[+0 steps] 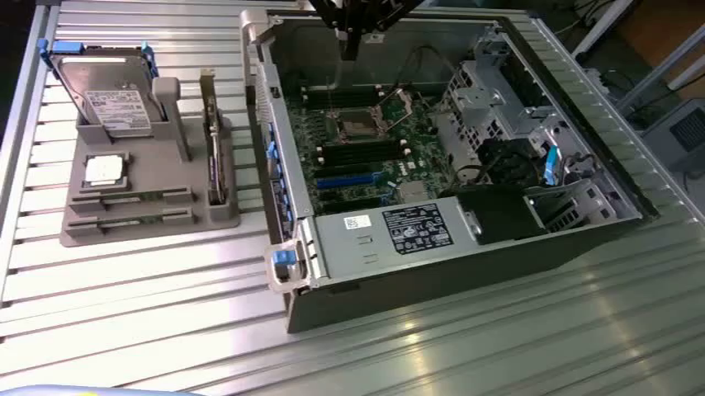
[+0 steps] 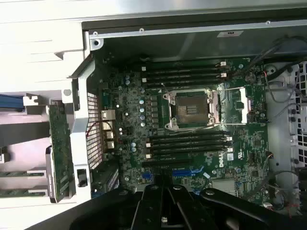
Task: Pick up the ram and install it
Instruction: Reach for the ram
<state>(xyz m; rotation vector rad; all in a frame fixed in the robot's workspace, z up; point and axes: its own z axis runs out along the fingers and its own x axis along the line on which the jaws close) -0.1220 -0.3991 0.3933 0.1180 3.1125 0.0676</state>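
Two ram sticks [image 1: 130, 199] [image 1: 130, 221], thin green boards, stand on edge in slots at the front of a grey holder [image 1: 78, 235], at the exterior view's left. Their ends appear as green strips [image 2: 14, 173] in the wrist view. My gripper [image 1: 350, 51] hangs over the far edge of the open computer case [image 1: 364, 272], well away from the sticks. Its black fingers [image 2: 156, 201] meet with nothing between them. Beneath lie the green motherboard [image 2: 129, 110] and its empty dark memory slots [image 2: 184, 72] [image 2: 189, 143], on both sides of the open processor socket [image 2: 192, 108].
The holder also carries a hard drive [image 1: 105, 95], a square silver processor chip [image 1: 105, 169] and an upright dark expansion card [image 1: 215, 157]. Inside the case sit a power supply [image 1: 385, 235], a metal drive cage [image 1: 496, 91] and loose cables [image 1: 551, 165]. The ribbed metal table [image 1: 496, 330] extends in front.
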